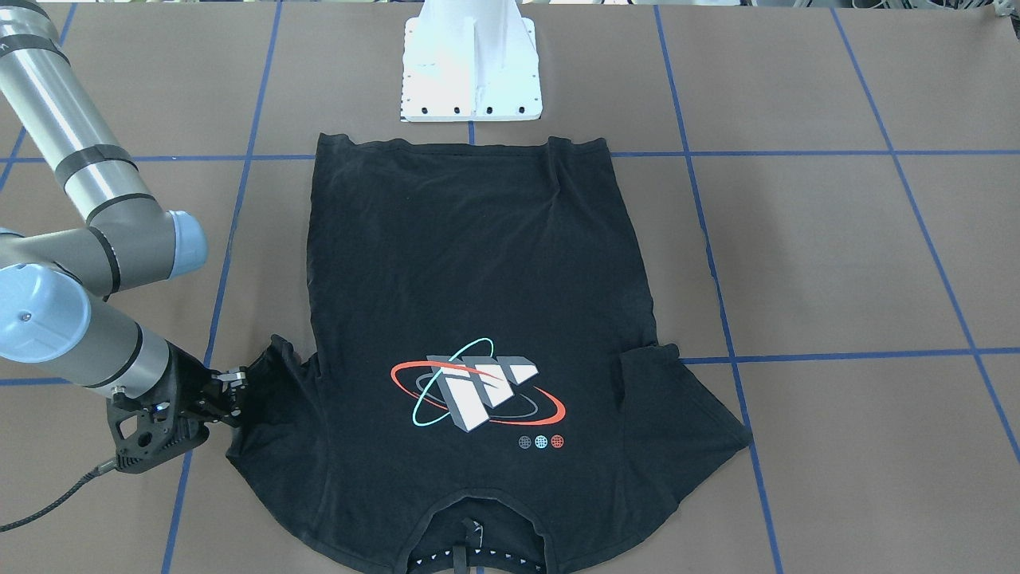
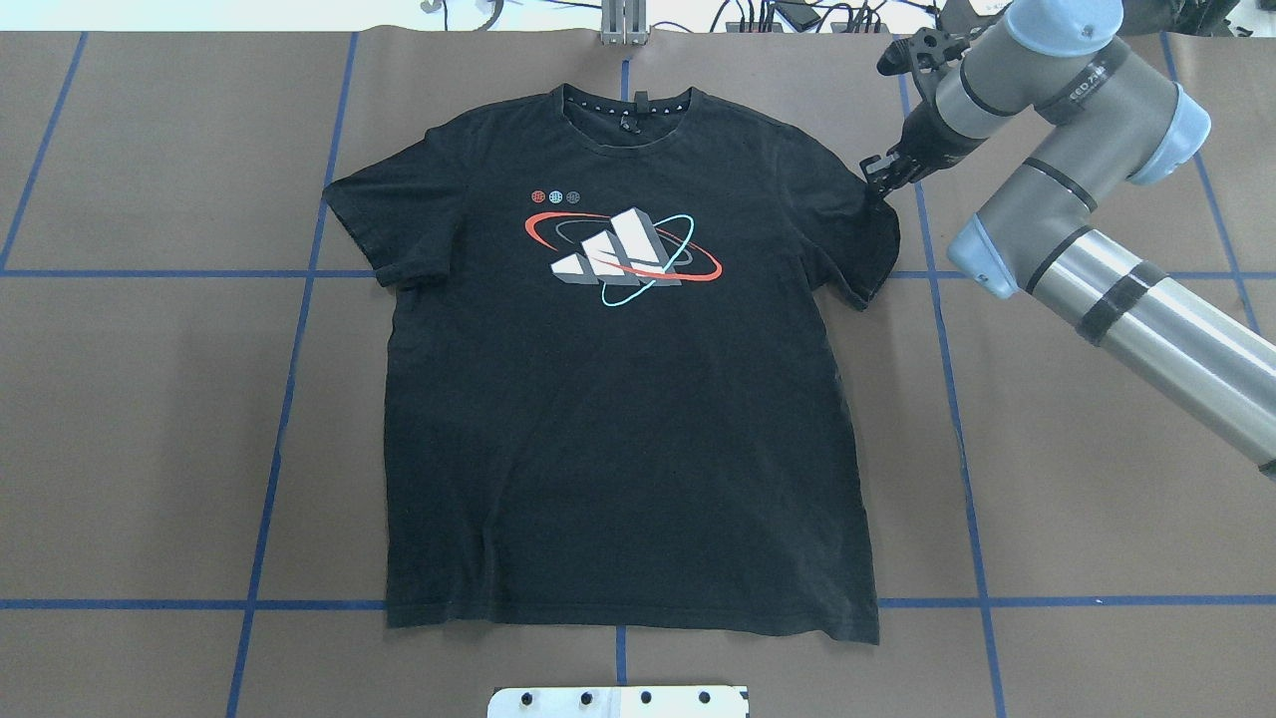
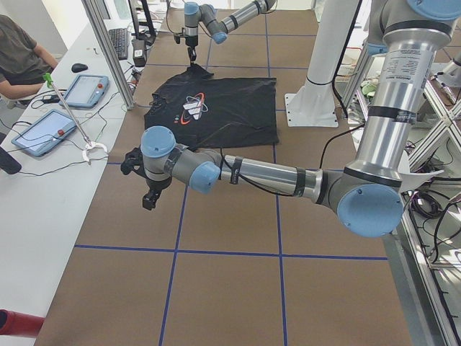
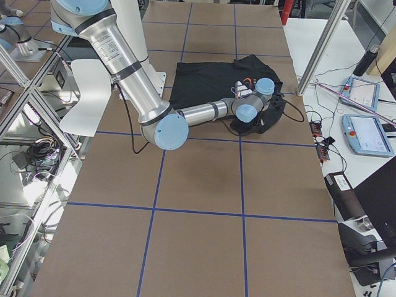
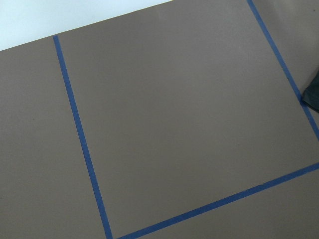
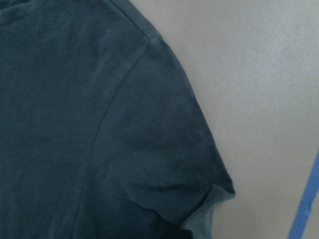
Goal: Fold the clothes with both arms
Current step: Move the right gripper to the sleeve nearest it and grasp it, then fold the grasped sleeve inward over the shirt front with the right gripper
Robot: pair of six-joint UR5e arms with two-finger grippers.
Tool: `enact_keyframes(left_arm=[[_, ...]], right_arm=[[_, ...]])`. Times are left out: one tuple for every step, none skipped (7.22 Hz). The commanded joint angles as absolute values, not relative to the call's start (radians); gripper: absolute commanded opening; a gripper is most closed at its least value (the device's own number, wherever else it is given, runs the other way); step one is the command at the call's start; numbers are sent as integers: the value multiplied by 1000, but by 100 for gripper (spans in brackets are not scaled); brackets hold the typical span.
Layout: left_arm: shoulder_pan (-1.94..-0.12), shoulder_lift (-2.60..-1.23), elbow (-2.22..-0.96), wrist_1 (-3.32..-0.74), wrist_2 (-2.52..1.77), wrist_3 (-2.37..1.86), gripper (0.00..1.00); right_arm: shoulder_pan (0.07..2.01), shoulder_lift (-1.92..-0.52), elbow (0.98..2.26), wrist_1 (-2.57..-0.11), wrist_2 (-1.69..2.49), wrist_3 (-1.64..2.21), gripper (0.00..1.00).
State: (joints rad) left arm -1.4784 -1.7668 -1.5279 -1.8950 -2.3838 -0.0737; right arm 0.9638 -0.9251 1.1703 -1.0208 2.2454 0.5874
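Overhead exterior: T-shirt [image 2: 628,399] laid flat, print up, at table [image 2: 150,449] centre. Right gripper [image 2: 879,181] pinched on sleeve [image 2: 859,239] edge, cloth rucked there. Left gripper [image 3: 149,199] positioned well apart from shirt; opening cannot be told. Step judged: sleeve grasp. Next: held sleeve to be folded inward over the shirt by right arm.

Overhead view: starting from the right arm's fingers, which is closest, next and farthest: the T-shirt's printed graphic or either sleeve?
From the right gripper:
1. near sleeve, at the fingers, on the view's right.
2. block graphic, on the chest, mid-view.
3. far sleeve, on the view's left.
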Motion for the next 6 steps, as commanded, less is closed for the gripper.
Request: enact_keyframes(left_arm=[[-1479, -1763, -1528, -1896, -2384, -72, 100], [-1479, -1763, -1528, -1896, -2384, -72, 100], [-1479, -1761, -1528, -1896, -2384, -72, 100], [-1479, -1759, -1531, -1896, -2384, -72, 100], [-1479, -1759, -1535, -1896, -2385, -74, 100], [-1479, -1761, -1532, -1896, -2384, -74, 100]], right_arm=[[879, -807, 1154, -1026, 2179, 737, 0], [833, -760, 1120, -1026, 2101, 779, 0], [821, -700, 1053, -1026, 2065, 796, 0], [813, -631, 970, -1026, 2016, 798, 0], [810, -573, 894, -1026, 1952, 810, 0], [804, -548, 859, -1023, 1928, 810, 0]])
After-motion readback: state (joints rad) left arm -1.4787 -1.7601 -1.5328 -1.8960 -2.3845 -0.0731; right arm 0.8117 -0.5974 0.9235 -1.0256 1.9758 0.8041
